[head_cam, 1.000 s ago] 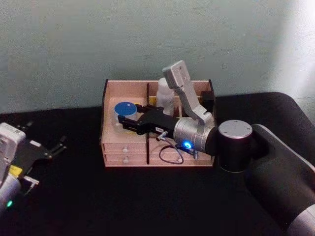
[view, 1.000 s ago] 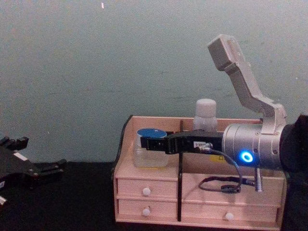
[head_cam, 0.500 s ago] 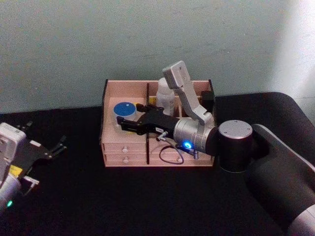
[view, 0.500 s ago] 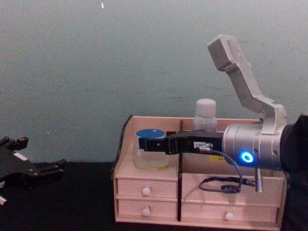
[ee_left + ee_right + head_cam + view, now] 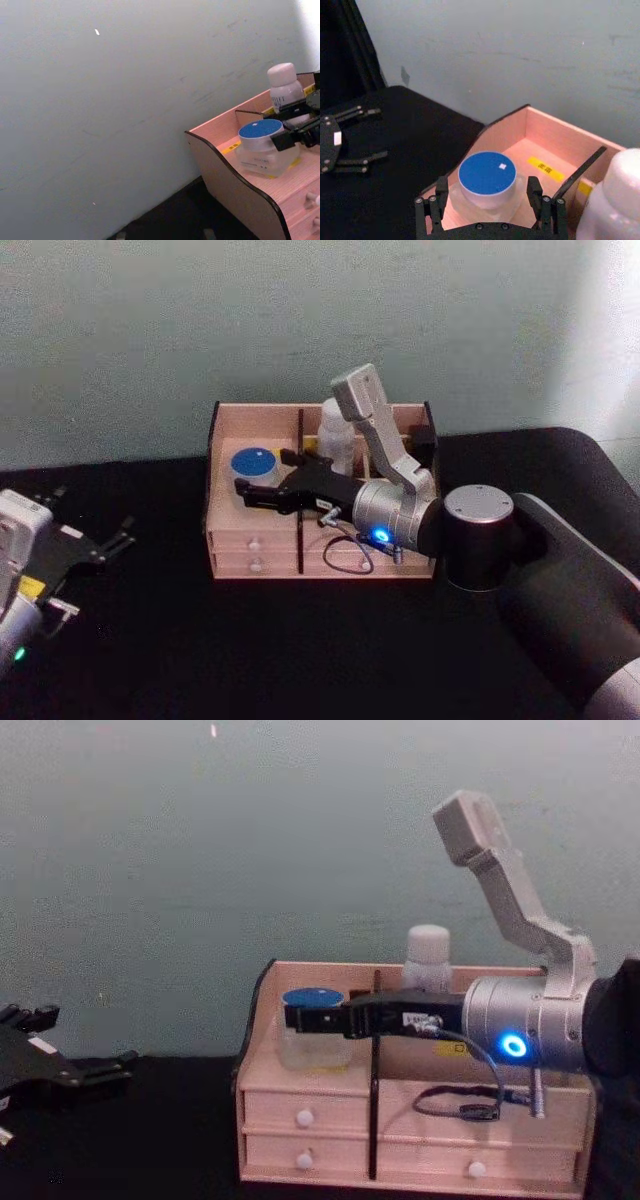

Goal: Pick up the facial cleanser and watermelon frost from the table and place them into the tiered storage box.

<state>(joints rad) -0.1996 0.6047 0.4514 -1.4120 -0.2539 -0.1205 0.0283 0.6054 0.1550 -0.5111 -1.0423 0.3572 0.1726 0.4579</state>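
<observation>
Tiered storage box (image 5: 255, 540): pale wooden organiser with dark edges and white-knobbed drawers, standing on the black table (image 5: 250, 640) at the 12 o'clock side of the head view, against the wall. Right arm: reaches in from 4 o'clock, forearm level, extended across the box front toward 9 o'clock. Right pincer (image 5: 489, 201): open, fingers spread to either side of the blue-lidded jar (image 5: 487, 180), not closed on it; whether the pads touch the jar cannot be told. Jar: upright in the box's left compartment, dead ahead of the pincer between the fingers, its axis vertical, so a straight pull-back along the forearm looks enough to clear it. White bottle (image 5: 335, 436): upright in the neighbouring compartment beyond the dark divider, at 2 to 3 o'clock of the jar. Left pincer (image 5: 105, 543): parked low at 8 o'clock, well apart from the box, fingers apart, empty.
</observation>
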